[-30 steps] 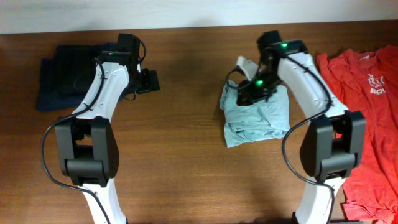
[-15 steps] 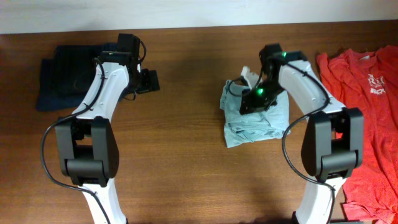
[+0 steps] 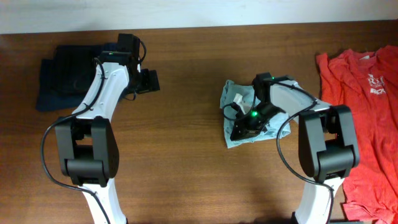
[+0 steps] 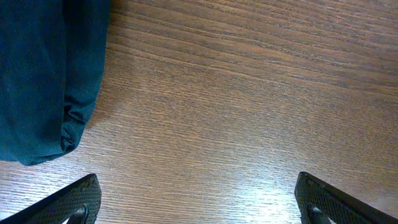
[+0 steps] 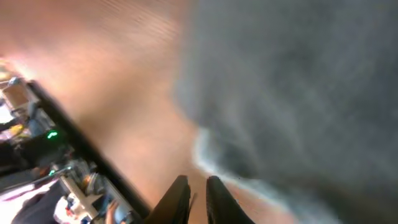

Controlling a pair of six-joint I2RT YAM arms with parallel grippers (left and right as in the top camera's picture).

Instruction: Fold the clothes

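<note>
Toward the near edge, right gripper [image 3: 241, 129]: swept within the last second from the bundle's far side down to its near-left corner, and now low over the cloth.
Right jaws: narrow, fingers [image 5: 179, 196] almost together; impossible to tell through the blur whether any cloth is pinched.
T-shirt [image 3: 233, 98]: right of the table's [image 3: 186, 168] middle, pale grey-blue, already down to a compact rumpled block; much the same outline as a second ago.
Meaning for the fold: probably a late stage, either a last tuck or a pull at the near hem; not yet neat or square.
Red T-shirt [image 3: 367, 130]: spread flat along the right edge, untouched.
Left gripper [image 3: 149, 81]: parked toward the far-left, no movement at all; jaws wide, bare wood between the tips.
Dark navy garments [image 3: 62, 81]: folded at the far-left corner, just beside the left gripper, not touched.
</note>
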